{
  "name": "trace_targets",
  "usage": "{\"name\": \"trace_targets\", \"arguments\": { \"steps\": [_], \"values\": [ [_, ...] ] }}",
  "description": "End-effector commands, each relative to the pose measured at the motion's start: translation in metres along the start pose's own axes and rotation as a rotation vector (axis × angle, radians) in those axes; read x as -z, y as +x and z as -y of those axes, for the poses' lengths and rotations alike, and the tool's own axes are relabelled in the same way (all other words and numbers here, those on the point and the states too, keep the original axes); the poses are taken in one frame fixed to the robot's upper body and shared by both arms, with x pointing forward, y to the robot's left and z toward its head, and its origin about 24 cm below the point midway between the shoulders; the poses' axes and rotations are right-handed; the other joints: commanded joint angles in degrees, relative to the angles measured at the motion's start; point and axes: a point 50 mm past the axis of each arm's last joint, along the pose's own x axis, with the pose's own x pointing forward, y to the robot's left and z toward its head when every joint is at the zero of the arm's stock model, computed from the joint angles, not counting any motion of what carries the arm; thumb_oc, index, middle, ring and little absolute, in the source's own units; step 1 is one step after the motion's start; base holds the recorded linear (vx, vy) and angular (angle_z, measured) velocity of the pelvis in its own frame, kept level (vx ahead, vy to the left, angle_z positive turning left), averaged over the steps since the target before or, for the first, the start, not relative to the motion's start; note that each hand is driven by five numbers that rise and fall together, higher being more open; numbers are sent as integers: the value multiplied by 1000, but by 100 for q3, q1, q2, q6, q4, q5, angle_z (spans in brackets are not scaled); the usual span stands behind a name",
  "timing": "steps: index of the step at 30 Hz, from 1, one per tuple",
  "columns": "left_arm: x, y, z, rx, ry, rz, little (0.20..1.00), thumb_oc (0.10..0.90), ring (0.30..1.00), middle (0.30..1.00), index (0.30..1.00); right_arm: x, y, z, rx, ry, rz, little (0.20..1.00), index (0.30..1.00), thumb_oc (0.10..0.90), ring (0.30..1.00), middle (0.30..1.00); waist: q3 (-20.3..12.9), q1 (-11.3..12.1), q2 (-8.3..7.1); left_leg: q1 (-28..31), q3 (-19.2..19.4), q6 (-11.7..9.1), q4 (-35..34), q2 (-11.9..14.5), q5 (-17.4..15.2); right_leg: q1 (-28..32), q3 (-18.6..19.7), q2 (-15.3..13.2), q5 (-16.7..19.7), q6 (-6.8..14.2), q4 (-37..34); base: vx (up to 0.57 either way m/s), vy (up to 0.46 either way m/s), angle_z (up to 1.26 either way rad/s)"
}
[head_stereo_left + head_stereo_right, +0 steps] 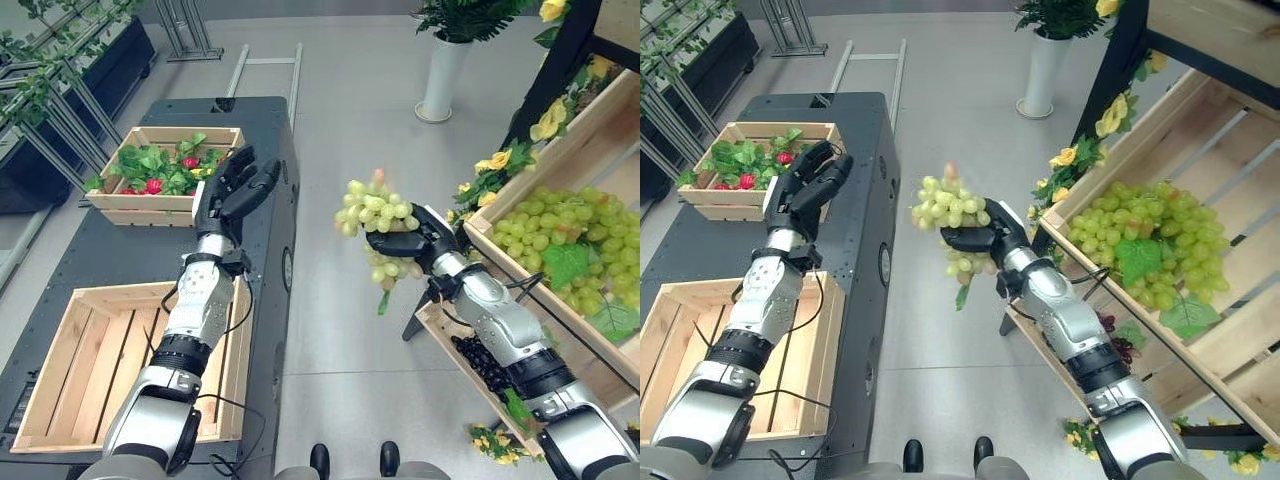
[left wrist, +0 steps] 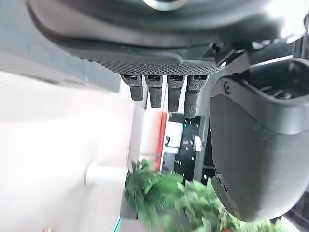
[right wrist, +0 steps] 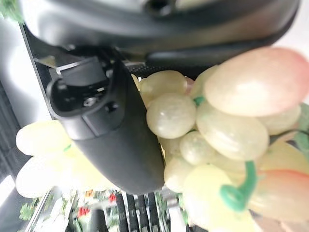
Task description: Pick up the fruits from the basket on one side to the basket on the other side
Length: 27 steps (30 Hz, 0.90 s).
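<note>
A bunch of green grapes (image 1: 374, 210) hangs in the air over the floor between the black table and the shelf, with my right hand (image 1: 408, 240) shut on it. Up close, the pale grapes (image 3: 227, 140) press against the right hand's thumb (image 3: 108, 130). More green grapes (image 1: 565, 235) lie in the sloping wooden crate (image 1: 590, 130) on the right. An empty wooden crate (image 1: 70, 365) sits at the near end of the black table. My left hand (image 1: 230, 190) is raised over the table with its fingers (image 2: 164, 89) straight, holding nothing.
A second wooden crate (image 1: 165, 175) with green leaves and red fruit stands at the table's far end. Dark grapes (image 1: 485, 365) fill a lower shelf crate. Yellow flowers (image 1: 545, 125) trim the shelf. A white vase (image 1: 440, 75) with a plant stands on the grey floor.
</note>
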Motion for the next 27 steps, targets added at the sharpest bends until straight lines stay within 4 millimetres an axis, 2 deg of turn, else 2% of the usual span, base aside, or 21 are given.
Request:
{"name": "trace_targets", "arguments": {
  "steps": [1,6,10,14,19,21,22,27],
  "values": [
    [-16,4,-8,-28,-2,147,900,800,900,900,900,-41,-2,-3,-58,17,296,300,300,400,300,300,-1107,-26,-94,-126,22,34,10,-264,-368,-77,65,70,45,-207,8,3,18,-13],
    [-4,-3,-14,-78,-49,116,900,800,900,900,900,-40,-5,-1,-82,-66,281,300,300,400,300,300,-1072,-79,-141,-103,82,46,10,-258,-384,-75,149,84,55,-207,8,7,33,-10],
    [12,-13,-16,-121,-81,76,900,800,900,900,900,-41,-11,-2,-165,-117,263,300,300,400,300,300,-1061,-117,-190,-92,144,58,10,-245,-402,-90,230,97,68,-197,8,10,37,-10],
    [31,-26,-11,-104,-63,26,900,800,900,900,900,-49,-19,-16,-313,-69,262,300,300,400,300,300,-1023,-176,-251,-97,239,69,10,-232,-414,-135,330,109,103,-176,8,-1,38,-15],
    [49,-45,2,42,-109,12,900,800,900,900,900,-57,-38,-24,-446,64,291,300,300,400,300,300,-938,-280,-311,-93,417,92,10,-201,-454,-205,488,127,170,-139,8,-13,50,-14],
    [54,-51,1,57,-120,3,900,800,900,900,900,-60,-42,-22,-449,83,306,300,300,400,300,300,-926,-310,-323,-82,477,95,10,-186,-467,-215,538,134,187,-131,8,8,51,-15],
    [60,-57,-1,72,-120,-14,900,800,900,900,900,-68,-48,-15,-438,103,338,300,300,400,300,300,-920,-382,-347,-66,556,97,10,-167,-484,-236,618,144,215,-117,8,16,54,-25],
    [73,-70,-4,104,-120,-59,900,800,900,900,900,-89,-59,9,-307,25,422,300,300,400,300,300,-891,-485,-395,-49,704,107,10,-136,-507,-281,766,161,279,-91,8,9,32,-24]
  ]
}}
